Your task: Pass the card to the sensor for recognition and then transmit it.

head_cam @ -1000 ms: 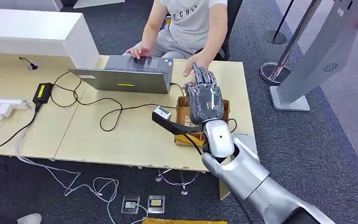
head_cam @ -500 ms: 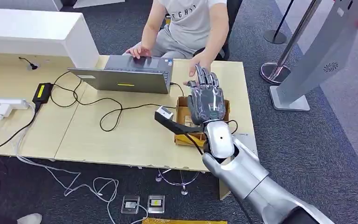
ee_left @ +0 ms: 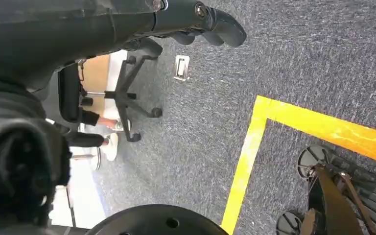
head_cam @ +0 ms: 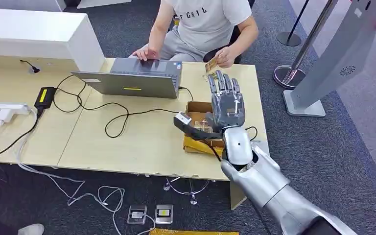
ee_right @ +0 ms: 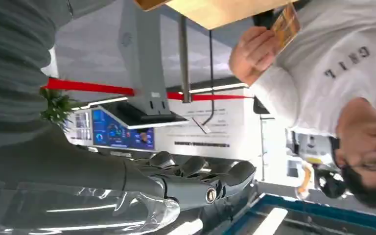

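Right hand (head_cam: 227, 105) hangs flat over the cardboard box (head_cam: 196, 108), fingers spread, holding nothing; person's hand (head_cam: 223, 57) beyond the box has the card (head_cam: 211, 66).

Left hand (ee_left: 196, 19): hangs over the carpet, fingers extended, holding nothing.

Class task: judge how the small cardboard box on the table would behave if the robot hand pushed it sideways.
The cardboard box looks light, so it would probably slide on the smooth table. Its open top and thin walls suggest it may dent. A cable running to it might drag along.

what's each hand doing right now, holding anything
Left hand: hangs over the carpet, fingers extended, holding nothing.
Right hand: open over the cardboard box, fingers extended, empty; the person's hand holds the card.
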